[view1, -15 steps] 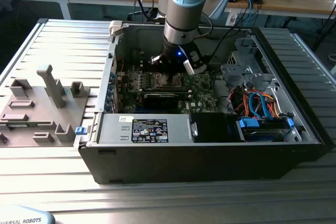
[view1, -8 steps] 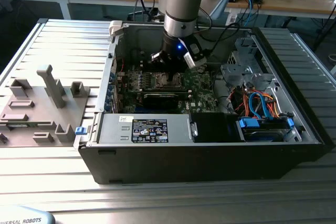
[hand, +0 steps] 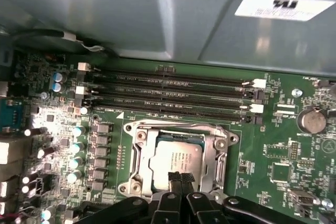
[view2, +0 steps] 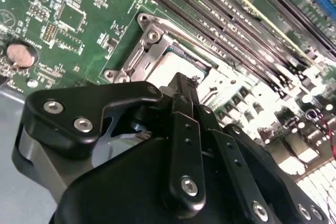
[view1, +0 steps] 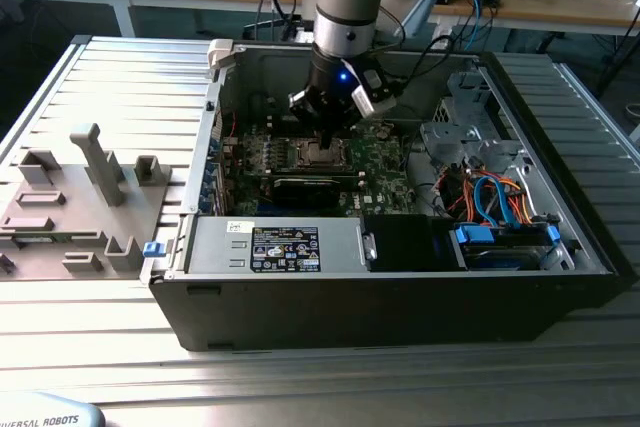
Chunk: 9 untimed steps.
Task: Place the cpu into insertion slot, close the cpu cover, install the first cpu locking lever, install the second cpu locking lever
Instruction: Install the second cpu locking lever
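Note:
The cpu (hand: 174, 157), a silvery square chip, lies flat in the insertion slot (view1: 322, 154) on the green motherboard (hand: 283, 150). The cpu cover (hand: 139, 153), a silvery metal frame, lies down around the chip, which shows through its cut-out. My gripper (hand: 181, 178) hangs just above the cpu in the socket, its black fingers (view2: 184, 129) pressed together with nothing seen between them. In the second wrist view the fingertips (view2: 185, 83) end over the cpu (view2: 170, 67) and the cover's frame (view2: 149, 51). In the exterior view the gripper (view1: 325, 132) reaches down into the open computer case.
Long black memory slots (hand: 168, 90) run just beyond the socket, with the grey case wall (hand: 157, 9) behind them. A coin battery (hand: 310, 120) sits to one side. The power supply (view1: 275, 247), coloured cables (view1: 500, 197) and a drive cage (view1: 460, 132) crowd the case. A grey fixture plate (view1: 70, 197) lies outside it.

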Motion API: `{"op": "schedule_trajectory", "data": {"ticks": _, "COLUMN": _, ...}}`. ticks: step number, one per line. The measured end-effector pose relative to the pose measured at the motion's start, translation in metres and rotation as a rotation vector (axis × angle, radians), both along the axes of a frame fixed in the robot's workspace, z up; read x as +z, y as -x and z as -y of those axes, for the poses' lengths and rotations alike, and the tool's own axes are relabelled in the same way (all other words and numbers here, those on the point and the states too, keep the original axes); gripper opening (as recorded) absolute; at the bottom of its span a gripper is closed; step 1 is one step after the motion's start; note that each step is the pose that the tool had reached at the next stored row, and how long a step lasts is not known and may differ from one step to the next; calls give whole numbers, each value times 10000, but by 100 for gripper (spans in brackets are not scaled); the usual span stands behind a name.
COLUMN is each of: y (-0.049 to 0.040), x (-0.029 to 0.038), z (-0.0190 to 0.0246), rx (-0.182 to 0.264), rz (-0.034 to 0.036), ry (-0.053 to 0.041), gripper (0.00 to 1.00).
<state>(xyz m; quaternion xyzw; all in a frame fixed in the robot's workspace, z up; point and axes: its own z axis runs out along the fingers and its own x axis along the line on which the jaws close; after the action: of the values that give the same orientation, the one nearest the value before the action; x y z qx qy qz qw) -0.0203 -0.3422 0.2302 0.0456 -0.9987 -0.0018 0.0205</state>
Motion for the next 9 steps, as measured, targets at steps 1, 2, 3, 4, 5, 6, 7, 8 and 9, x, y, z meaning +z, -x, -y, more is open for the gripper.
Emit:
{"op": "schedule_trajectory", "data": {"ticks": 1, "y": 0, "x": 30, "z": -3, "rx": 1, "rz": 0, "ry": 13, "gripper": 11}}
{"op": "schedule_trajectory", "data": {"ticks": 2, "y": 0, "x": 81, "z": -8, "rx": 0, "rz": 0, "ry": 34, "gripper": 11}}
{"op": "schedule_trajectory", "data": {"ticks": 3, "y": -1, "x": 117, "z": -9, "rx": 1, "rz": -1, "ry": 44, "gripper": 11}}
{"op": "schedule_trajectory", "data": {"ticks": 4, "y": -1, "x": 153, "z": -10, "rx": 1, "rz": -1, "ry": 48, "gripper": 11}}
{"op": "schedule_trajectory", "data": {"ticks": 5, "y": 0, "x": 207, "z": -13, "rx": 0, "rz": 0, "ry": 61, "gripper": 11}}
{"op": "schedule_trajectory", "data": {"ticks": 6, "y": 0, "x": 236, "z": -16, "rx": -1, "rz": 0, "ry": 80, "gripper": 11}}
{"op": "schedule_trajectory", "data": {"ticks": 7, "y": 0, "x": 257, "z": -17, "rx": 0, "rz": 0, "ry": 93, "gripper": 11}}
{"op": "schedule_trajectory", "data": {"ticks": 8, "y": 0, "x": 269, "z": -17, "rx": 1, "rz": -1, "ry": 98, "gripper": 11}}
{"op": "schedule_trajectory", "data": {"ticks": 9, "y": -1, "x": 270, "z": -17, "rx": 1, "rz": 1, "ry": 97, "gripper": 11}}
